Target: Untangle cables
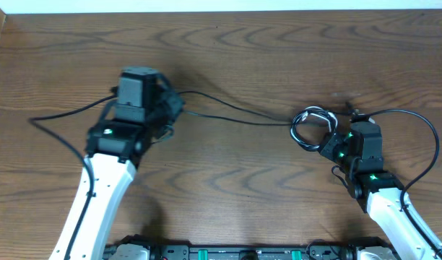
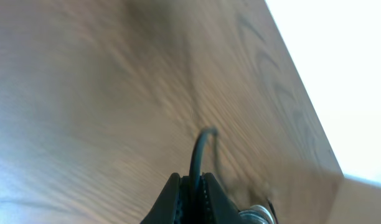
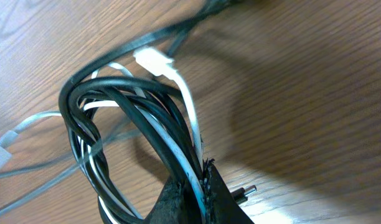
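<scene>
A tangled coil of black and white cables (image 1: 310, 127) lies at the right of the table. My right gripper (image 1: 335, 141) is shut on that coil; the right wrist view shows black and white strands (image 3: 131, 118) pinched between its jaws (image 3: 193, 186), with a white plug end (image 3: 153, 62) on top. A thin black cable (image 1: 235, 112) runs left from the coil to my left gripper (image 1: 174, 105). The left wrist view shows its jaws (image 2: 192, 186) shut on that black cable (image 2: 200, 149), held above the table.
A thick black arm wire (image 1: 62, 114) trails left of the left arm. Another loops right of the right arm (image 1: 423, 126). A small metal plug tip (image 3: 245, 190) lies beside the right jaws. The table's far edge (image 1: 221, 11) meets a white wall.
</scene>
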### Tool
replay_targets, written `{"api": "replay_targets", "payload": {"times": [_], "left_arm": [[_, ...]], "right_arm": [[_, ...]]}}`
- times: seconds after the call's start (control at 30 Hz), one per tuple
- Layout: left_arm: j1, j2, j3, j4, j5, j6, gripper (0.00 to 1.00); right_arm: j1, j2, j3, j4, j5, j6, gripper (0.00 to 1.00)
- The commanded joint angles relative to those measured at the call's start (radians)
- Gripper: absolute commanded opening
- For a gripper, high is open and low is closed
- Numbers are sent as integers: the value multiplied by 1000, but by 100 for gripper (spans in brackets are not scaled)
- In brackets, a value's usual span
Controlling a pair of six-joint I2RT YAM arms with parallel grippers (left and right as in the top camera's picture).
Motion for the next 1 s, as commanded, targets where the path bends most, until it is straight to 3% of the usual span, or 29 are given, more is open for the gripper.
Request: {"api": "replay_targets", "payload": {"times": [0.0,0.23,0.3,0.37,0.47,0.5,0.63,0.67,0.77,0.97], "left_arm": [[121,-14,4,-34,-16,39,8],[306,-12,3,-73,-37,46,8],[339,-12,3,-71,-48,94,8],[366,-12,3,-64,-43,189,8],[377,-11,3,-58,-6,505,8],[377,-6,3,-66,109,669,8],[376,30,3,-73,754,1025,8],[376,42,3,-67,817,1054,8],[376,82,3,-62,814,1047,8],[349,201,3,-59,814,958,8]], "right_arm": [[-2,-5,4,-16,149,-23,1],[-11,-5,4,-50,237,-23,1],[-23,-5,4,-49,257,-23,1],[-43,-5,4,-45,274,-23,1],[-90,-5,4,-20,266,-22,1],[-107,-5,4,8,216,-22,1],[-122,-5,4,114,31,-23,1],[-122,-5,4,123,34,-23,1],[-122,-5,4,124,-16,-24,1],[-122,-5,4,128,-470,-90,1]]}}
